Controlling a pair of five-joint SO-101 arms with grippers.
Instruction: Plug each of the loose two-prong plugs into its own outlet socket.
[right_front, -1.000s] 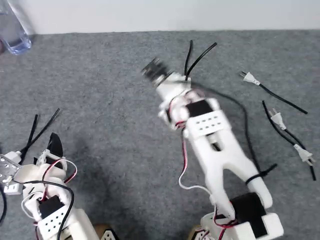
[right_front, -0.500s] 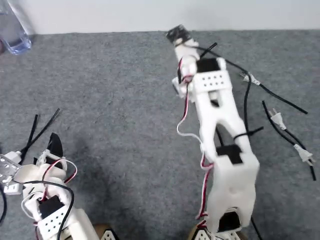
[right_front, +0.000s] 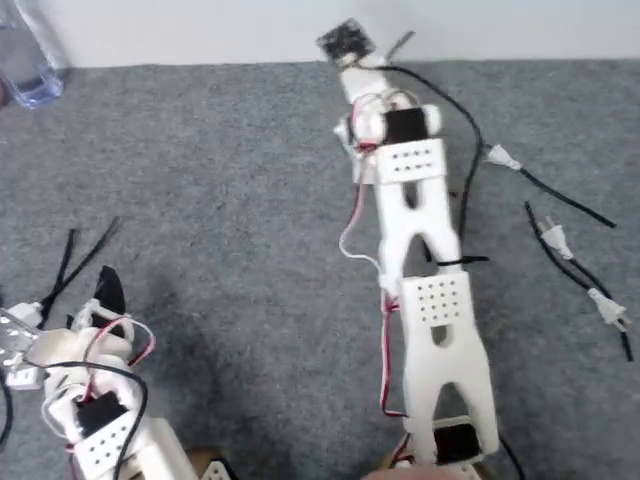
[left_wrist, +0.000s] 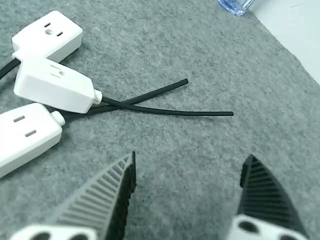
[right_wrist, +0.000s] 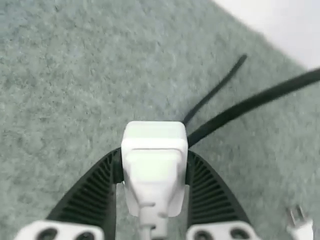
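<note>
The right end effector (right_wrist: 152, 172) grips a white outlet socket (right_wrist: 154, 145) at the tabletop's (right_front: 220, 200) far edge, well apart from 3 loose plugs (right_front: 555, 238). The left end effector (left_wrist: 191, 167) gapes wide near 3 more sockets (left_wrist: 55, 85). The held socket is best laid down flat, with its slots facing the plugs.

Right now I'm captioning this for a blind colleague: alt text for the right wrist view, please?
The right gripper holds a white outlet block over grey carpet. Two black cords stretch away beyond it, and a loose white plug shows at the picture's edge.
</note>
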